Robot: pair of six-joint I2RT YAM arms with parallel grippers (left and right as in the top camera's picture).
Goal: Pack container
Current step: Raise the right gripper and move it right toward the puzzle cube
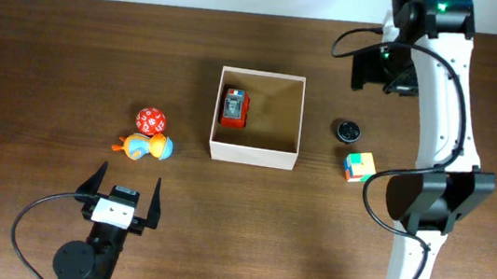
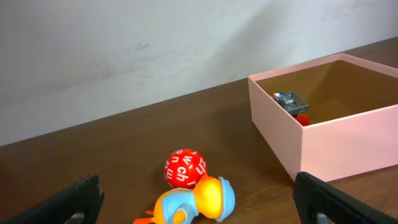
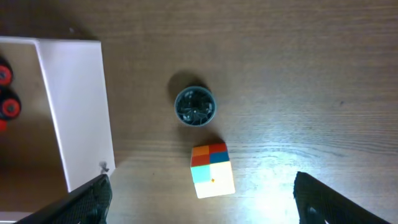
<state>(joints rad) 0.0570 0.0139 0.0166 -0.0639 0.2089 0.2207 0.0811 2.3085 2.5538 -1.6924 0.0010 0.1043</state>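
The container (image 1: 255, 148) is a square white-walled box with a tan inside, at the table's middle. A red toy car (image 1: 234, 107) lies in its left half. My left gripper (image 1: 120, 195) is open and empty, below the orange-and-blue duck toy (image 1: 144, 147) and the red ball (image 1: 149, 120). In the left wrist view the duck (image 2: 193, 202) lies between the open fingers (image 2: 199, 206), with the ball (image 2: 185, 168) behind it and the container (image 2: 348, 140) to the right. My right gripper (image 1: 375, 71) is open and empty, held high. Its view (image 3: 202, 198) looks down on a colour cube (image 3: 212, 169).
A small dark round cap (image 1: 348, 130) lies right of the container, with the colour cube (image 1: 359, 166) just below it. The right wrist view shows the cap (image 3: 195, 107) and the container's right wall (image 3: 78, 106). The right arm's base (image 1: 429, 200) stands at the right.
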